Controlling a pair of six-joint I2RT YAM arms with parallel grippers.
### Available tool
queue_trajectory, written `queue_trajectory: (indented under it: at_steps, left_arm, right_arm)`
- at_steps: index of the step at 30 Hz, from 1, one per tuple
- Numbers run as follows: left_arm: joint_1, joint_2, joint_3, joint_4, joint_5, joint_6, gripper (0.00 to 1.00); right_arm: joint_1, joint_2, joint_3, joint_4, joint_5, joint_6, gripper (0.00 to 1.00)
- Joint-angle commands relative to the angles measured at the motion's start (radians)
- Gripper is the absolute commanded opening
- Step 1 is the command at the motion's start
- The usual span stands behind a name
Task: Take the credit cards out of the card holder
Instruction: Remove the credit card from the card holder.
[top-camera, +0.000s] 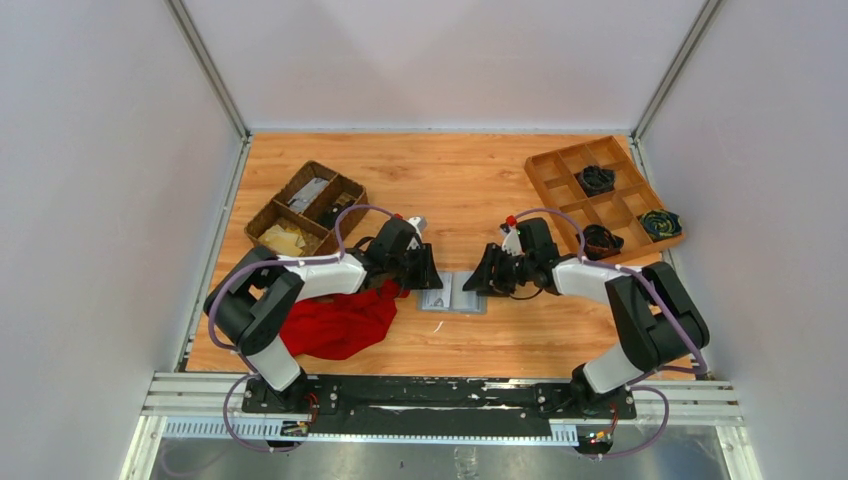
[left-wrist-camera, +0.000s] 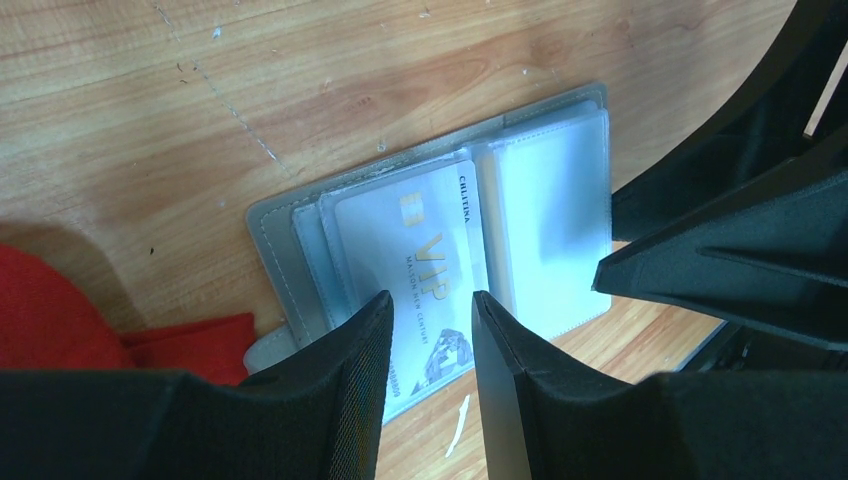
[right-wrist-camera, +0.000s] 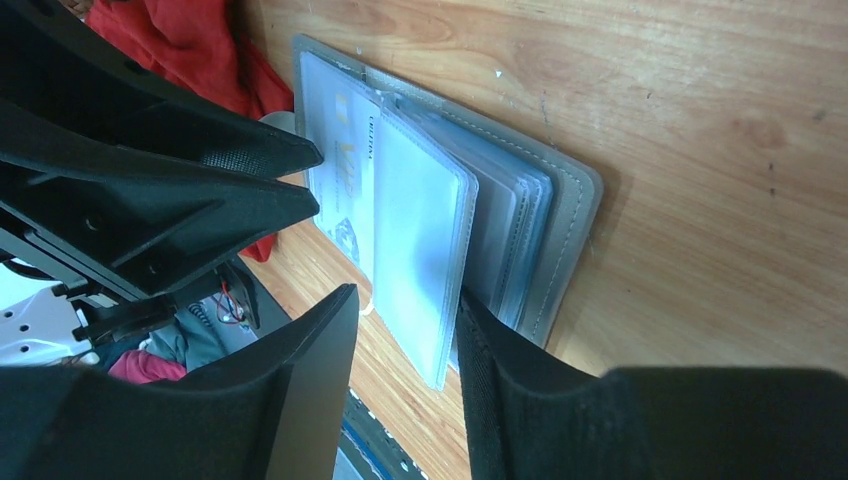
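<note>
White walls box in a wooden table (top-camera: 470, 180). The overhead view shows the flat grey bifold card holder (top-camera: 452, 295) lying open mid-table between the left hand (top-camera: 428, 272) and the right hand (top-camera: 490, 278), with a crumpled red cloth (top-camera: 335, 322) just beside it. From the left wrist, a pale credit card with gold VIP lettering (left-wrist-camera: 415, 250) lies inside its pocket, within the holder's near edge. The left hand's jaws stand apart over the card, gripping nothing. From the right wrist, the right hand's jaws are likewise apart, straddling a lifted clear plastic sleeve (right-wrist-camera: 420, 240) without pinching it. The card looks light, stiff and slick, and it lies flat. Its near end is likely the best place to pinch, while the floppy holder probably needs pinning.
</note>
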Motion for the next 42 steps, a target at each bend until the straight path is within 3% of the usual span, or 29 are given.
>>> queue_trajectory:
  at_steps: [1, 6, 10, 14, 19, 23, 28, 33, 39, 42]
  left_arm:
    - [0.003, 0.026, -0.022, -0.034, -0.022, 0.028, 0.41]
    - [0.015, -0.078, -0.027, -0.065, -0.005, 0.005, 0.41]
    - [0.021, -0.233, 0.034, -0.276, -0.117, 0.025, 0.42]
    - [0.05, -0.338, 0.097, -0.447, -0.199, 0.052, 0.42]
    - [0.098, -0.441, 0.094, -0.515, -0.269, 0.04, 0.42]
    - [0.118, -0.488, 0.059, -0.501, -0.269, 0.028, 0.42]
    - [0.117, -0.462, 0.044, -0.439, -0.162, 0.03, 0.41]
    - [0.065, -0.377, 0.036, -0.287, -0.041, -0.009, 0.4]
    - [0.058, -0.242, -0.006, -0.096, 0.063, -0.08, 0.38]
    - [0.057, -0.179, -0.001, -0.09, 0.063, -0.069, 0.37]
  right_arm:
    - [0.026, -0.009, -0.019, 0.012, -0.011, 0.006, 0.44]
    - [0.049, -0.064, 0.002, 0.016, -0.025, 0.012, 0.44]
    - [0.081, -0.065, 0.042, 0.011, -0.043, 0.01, 0.45]
    - [0.128, -0.011, 0.1, 0.014, -0.038, -0.002, 0.46]
    - [0.191, 0.101, 0.178, 0.052, -0.026, 0.011, 0.46]
    - [0.211, 0.159, 0.214, 0.05, -0.032, 0.016, 0.45]
    - [0.209, 0.065, 0.193, -0.019, 0.039, -0.03, 0.44]
    - [0.183, -0.04, 0.105, -0.056, 0.135, -0.03, 0.42]
    - [0.137, 0.019, 0.066, 0.01, 0.087, 0.047, 0.36]
    - [0.133, 0.051, 0.07, 0.021, 0.089, 0.066, 0.33]
